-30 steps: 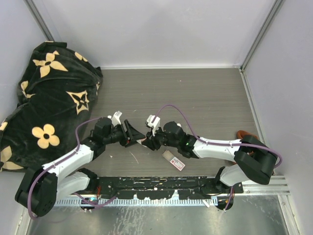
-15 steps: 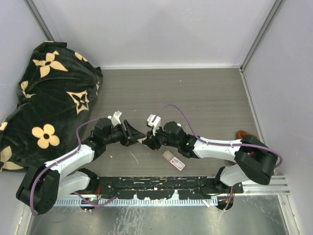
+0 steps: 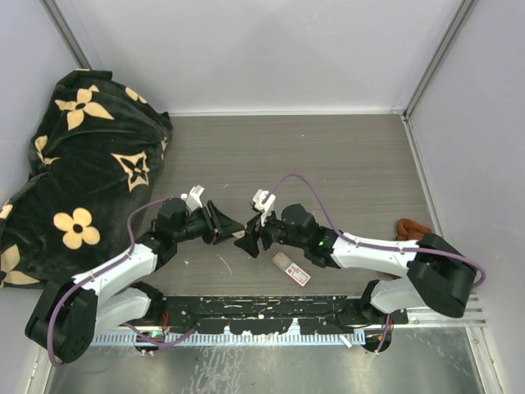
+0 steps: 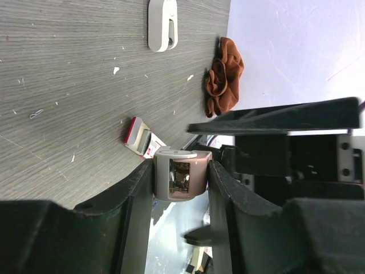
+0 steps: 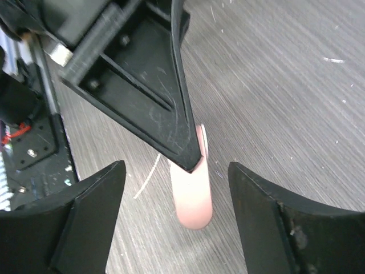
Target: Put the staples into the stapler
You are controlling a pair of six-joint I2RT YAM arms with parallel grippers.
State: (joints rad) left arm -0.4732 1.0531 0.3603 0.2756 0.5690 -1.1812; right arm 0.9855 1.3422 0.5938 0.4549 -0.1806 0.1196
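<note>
Pale pink stapler (image 4: pixel 181 181) is pinched across its width between the fingers of the left hand (image 4: pixel 181 171). Its long axis runs straight out past the fingertips, pointing at the right hand (image 5: pixel 175 168). That hand is spread wide, its fingers standing clear on either side of the stapler. The staple box (image 3: pixel 291 268) lies flat on the worktop (image 3: pixel 328 164) just beside the right hand, on its near side, with its long axis slanted and its red end turned away from both hands.
</note>
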